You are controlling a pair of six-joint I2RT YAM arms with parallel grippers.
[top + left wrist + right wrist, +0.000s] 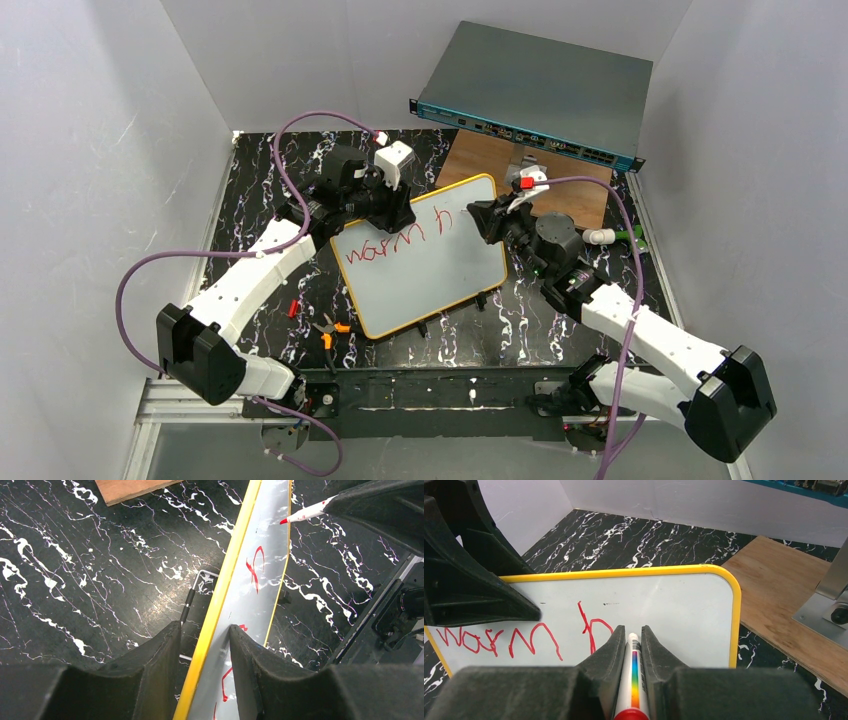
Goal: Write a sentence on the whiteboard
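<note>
Whiteboard (430,268) lies mid-table — left gripper (205,642) clamps its far rim. Right gripper (630,629) holds the marker (633,680) pinched, tip near the board. Extend the sentence (526,641), reading "warm h", onward: light pressure, short strokes, clamp firm.

The whiteboard (430,275) sits on the table (245,195), box (545,85) behind it, pliers (328,330) before it

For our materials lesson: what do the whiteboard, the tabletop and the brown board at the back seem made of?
Whiteboard: likely glossy coated panel, it mirrors light. Tabletop: black marble-look, white veins, perhaps printed. Brown board: matte wood, grain visible.
</note>
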